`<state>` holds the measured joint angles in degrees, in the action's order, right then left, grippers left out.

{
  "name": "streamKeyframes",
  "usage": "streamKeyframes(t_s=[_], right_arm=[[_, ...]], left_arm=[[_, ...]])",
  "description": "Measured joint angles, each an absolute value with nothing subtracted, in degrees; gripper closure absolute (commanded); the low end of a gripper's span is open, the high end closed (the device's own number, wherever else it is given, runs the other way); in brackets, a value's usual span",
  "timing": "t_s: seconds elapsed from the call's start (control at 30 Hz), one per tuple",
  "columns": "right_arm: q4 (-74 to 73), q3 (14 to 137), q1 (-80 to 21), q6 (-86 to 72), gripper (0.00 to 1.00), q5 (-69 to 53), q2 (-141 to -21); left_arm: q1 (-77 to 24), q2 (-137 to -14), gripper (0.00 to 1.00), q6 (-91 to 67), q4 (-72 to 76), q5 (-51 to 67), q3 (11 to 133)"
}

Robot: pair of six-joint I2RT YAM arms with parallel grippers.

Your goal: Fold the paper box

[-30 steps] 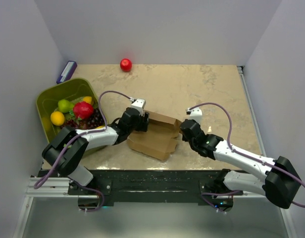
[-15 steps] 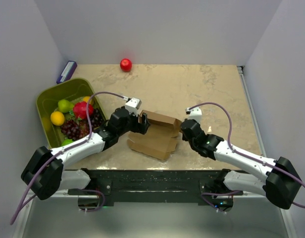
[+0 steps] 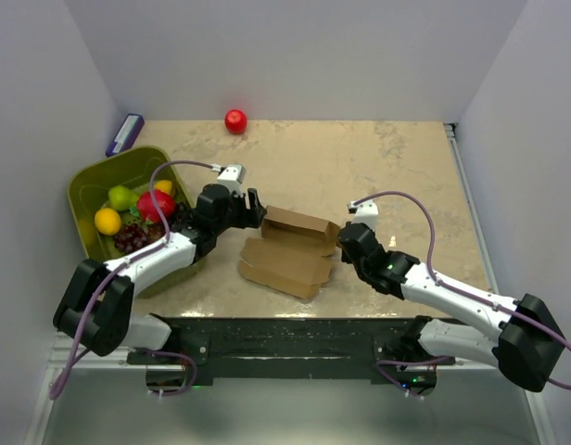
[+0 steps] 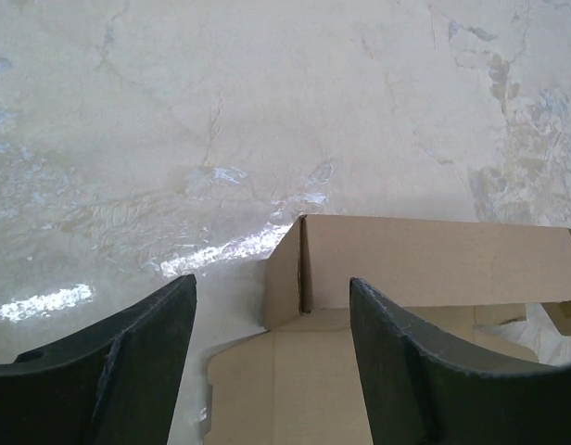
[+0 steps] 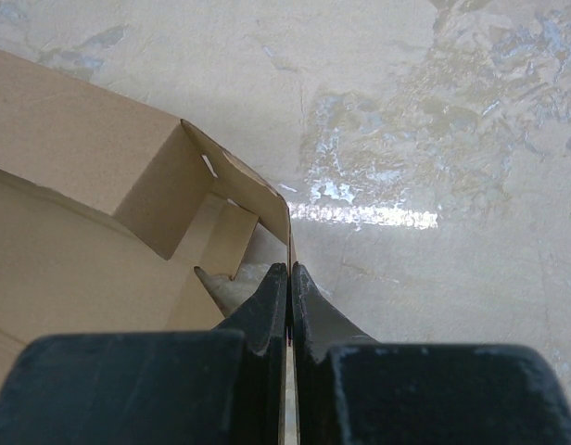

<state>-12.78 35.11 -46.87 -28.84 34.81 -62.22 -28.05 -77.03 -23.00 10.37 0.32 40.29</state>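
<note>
Seemingly light, thin and easily creased, the half-formed paper box [image 3: 290, 250] lies on the bench [image 3: 387, 167], best gripped by wall edges: the right end effector [image 5: 290, 273] pinches its right wall, the left end effector [image 4: 272, 297] hovers spread and empty beside its left corner

Parted fingers [image 4: 128, 362] above paper box [image 4: 425, 269]

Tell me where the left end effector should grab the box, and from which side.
Probably the box by the upright wall at its back-left corner, coming from the left. That thin edge stands straight ahead of the open left end effector, while the right end effector pinches the opposite side.
</note>
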Motion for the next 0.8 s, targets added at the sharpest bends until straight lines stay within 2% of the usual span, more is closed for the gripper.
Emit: streamKeyframes(t_s=[0.5, 0.73, 0.8], right_arm=[[-12.8, 35.1, -46.9, -28.8, 1.0, 35.0, -62.7], [-12.7, 35.1, -46.9, -28.9, 1.0, 35.1, -63.0], [-12.5, 35.1, -46.9, -28.9, 0.97, 35.4, -63.9]], left_arm=[[-27.8, -84.2, 0.5, -24.6, 16.8, 2.5, 40.2], [-27.8, -85.0, 0.56, -25.0, 21.6, 3.8, 38.5], [-27.8, -85.0, 0.57, -25.6, 23.4, 4.9, 37.5]])
